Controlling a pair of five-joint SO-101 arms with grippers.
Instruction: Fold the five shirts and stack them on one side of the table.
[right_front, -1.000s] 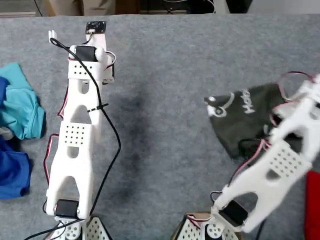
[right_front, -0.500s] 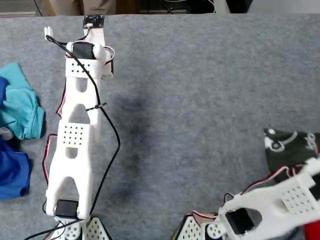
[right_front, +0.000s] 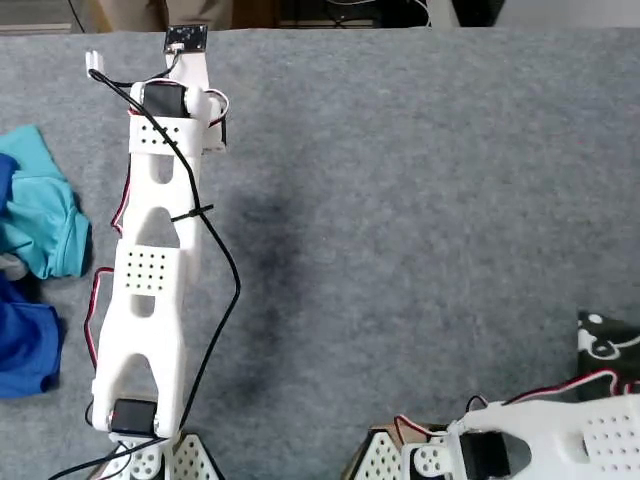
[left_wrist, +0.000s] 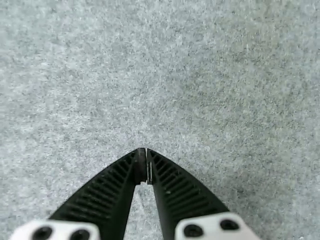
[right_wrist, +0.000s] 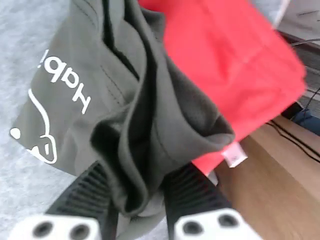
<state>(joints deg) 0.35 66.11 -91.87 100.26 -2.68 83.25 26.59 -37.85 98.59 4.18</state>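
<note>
The right claw (right_wrist: 140, 197) grasps a bunched fold of the soft, limp dark shirt (right_wrist: 95, 95), probably better taken at a hem; the left claw (left_wrist: 143, 165) is clenched empty.

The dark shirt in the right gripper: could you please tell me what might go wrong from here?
1. The right gripper pinches the dark shirt as a bunched wad, so a layer may slip free or it may land crumpled.
2. The dark shirt lies against the red shirt near the table edge; pulling it could drag the red one off.
</note>
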